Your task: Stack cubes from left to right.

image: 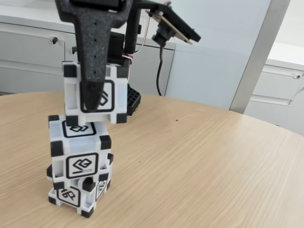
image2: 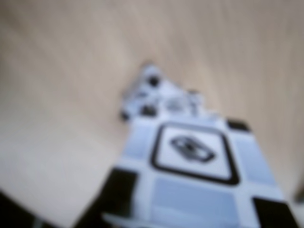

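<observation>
In the fixed view three white cubes with black corners stand in a column at the left of the table. The bottom cube (image: pixel 71 195) rests on the wood, turned slightly. The middle cube (image: pixel 80 154) sits on it. The top cube (image: pixel 116 90) is at or just above the middle one's top face, and I cannot tell whether they touch. My gripper (image: pixel 95 102) is shut on this top cube, with a black finger (image: pixel 95 57) running down its front face. The blurred wrist view looks down on the top cube (image2: pixel 192 152), with the lower cubes (image2: pixel 161 97) past its far edge.
The round wooden table (image: pixel 199 161) spreads bare to the right of the stack. The arm's black base (image: pixel 133 99) stands just behind the cubes. A small camera (image: pixel 166 28) hangs from the arm above. White cabinets (image: pixel 28 61) line the wall beyond the table's edge.
</observation>
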{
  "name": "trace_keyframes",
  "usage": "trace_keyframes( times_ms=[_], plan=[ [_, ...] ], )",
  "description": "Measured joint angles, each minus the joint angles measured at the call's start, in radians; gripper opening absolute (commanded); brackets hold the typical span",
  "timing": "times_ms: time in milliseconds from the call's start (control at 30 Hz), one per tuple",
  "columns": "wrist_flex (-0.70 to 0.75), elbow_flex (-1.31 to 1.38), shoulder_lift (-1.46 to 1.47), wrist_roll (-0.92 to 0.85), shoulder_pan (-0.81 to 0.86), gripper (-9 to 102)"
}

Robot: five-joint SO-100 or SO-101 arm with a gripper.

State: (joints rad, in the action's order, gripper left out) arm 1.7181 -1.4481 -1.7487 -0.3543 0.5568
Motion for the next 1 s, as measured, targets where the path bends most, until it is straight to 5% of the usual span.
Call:
trace_keyframes(
  times_ms=[1000],
  plan=[
    [0.0, 0.0, 0.0, -0.014, 0.08, 40]
  ],
)
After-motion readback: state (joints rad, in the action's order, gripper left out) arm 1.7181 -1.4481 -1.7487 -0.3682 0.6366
